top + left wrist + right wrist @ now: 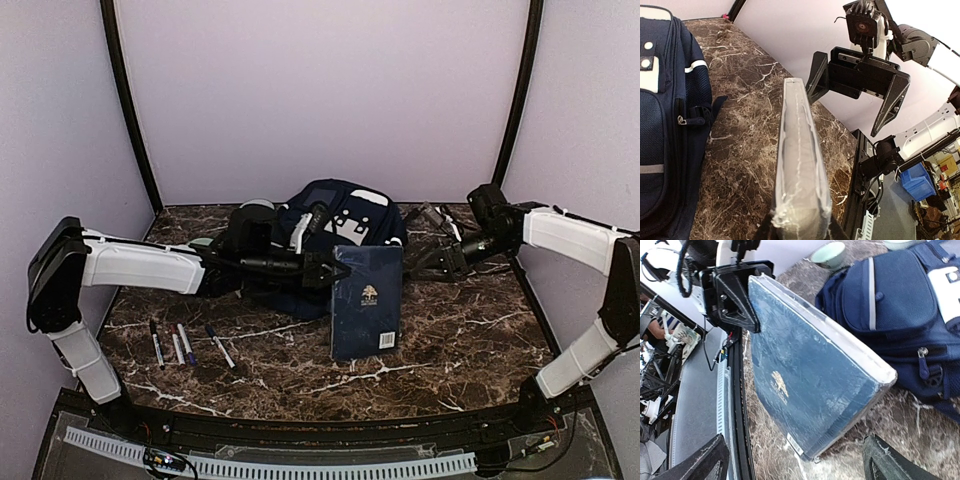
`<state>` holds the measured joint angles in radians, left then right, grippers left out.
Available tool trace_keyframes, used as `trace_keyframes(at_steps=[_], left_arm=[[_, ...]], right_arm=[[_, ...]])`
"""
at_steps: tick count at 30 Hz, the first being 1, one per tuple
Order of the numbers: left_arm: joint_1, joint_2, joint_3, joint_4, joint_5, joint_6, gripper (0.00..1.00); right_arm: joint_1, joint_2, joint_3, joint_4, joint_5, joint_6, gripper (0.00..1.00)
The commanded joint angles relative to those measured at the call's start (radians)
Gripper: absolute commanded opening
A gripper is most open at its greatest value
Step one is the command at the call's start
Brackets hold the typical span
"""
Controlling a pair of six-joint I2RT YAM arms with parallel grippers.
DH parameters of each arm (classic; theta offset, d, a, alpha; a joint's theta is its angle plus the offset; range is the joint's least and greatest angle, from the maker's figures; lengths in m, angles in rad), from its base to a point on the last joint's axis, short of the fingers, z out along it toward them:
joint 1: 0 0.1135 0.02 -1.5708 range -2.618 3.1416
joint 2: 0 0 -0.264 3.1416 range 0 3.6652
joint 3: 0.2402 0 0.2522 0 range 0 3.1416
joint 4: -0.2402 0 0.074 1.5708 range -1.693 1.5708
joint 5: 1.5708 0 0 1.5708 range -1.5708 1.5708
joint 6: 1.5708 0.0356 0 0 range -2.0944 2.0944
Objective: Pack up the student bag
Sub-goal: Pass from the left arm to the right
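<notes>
1. We've got the backpack (335,225) lying flat at the back middle of the tabletop (450,340). Its front pockets and white patch face up, and it's easily the biggest thing on there.
2. The left gripper (331,270) is clamped on the top corner of a dark blue book (367,302). The book is held up on edge right in front of the backpack, with its cover facing the front edge of the tabletop.
3. The book is wrapped in clear plastic, which shows nicely edge-on from the left wrist camera. There's a small gold emblem on the cover and a white sticker low down near one corner.
4. We can't tell whether the book's bottom edge is resting on the marble or is just above it.
5. The right gripper (844,114) is spread wide open with nothing between its fingers. It sits off the book's right side, toward the back right corner, and points at the book without touching it.
6. A few pens (185,344) lie loose toward the front left of the tabletop, well apart from the backpack and the book.
7. A pale green bowl (827,255) sits near the back edge, just to the left of the backpack.
</notes>
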<state>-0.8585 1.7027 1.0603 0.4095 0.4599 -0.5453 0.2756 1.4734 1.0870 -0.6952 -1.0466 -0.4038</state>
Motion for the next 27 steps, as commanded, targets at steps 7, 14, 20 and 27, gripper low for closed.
trace_keyframes(at_steps=[7,14,20,27], left_arm=[[0.055,-0.104,0.101,0.251,0.193,0.02,0.0],[0.074,-0.057,0.15,0.347,0.246,-0.057,0.0],[0.091,-0.02,0.157,0.422,0.257,-0.121,0.0],[0.107,-0.015,0.128,0.471,0.246,-0.152,0.0]], right_arm=[[0.001,0.041,-0.01,0.209,-0.15,0.083,0.9],[0.045,0.018,-0.028,0.279,-0.163,0.154,0.81],[0.092,0.018,-0.003,0.305,-0.172,0.202,0.65],[0.095,0.005,0.011,0.303,-0.229,0.249,0.42]])
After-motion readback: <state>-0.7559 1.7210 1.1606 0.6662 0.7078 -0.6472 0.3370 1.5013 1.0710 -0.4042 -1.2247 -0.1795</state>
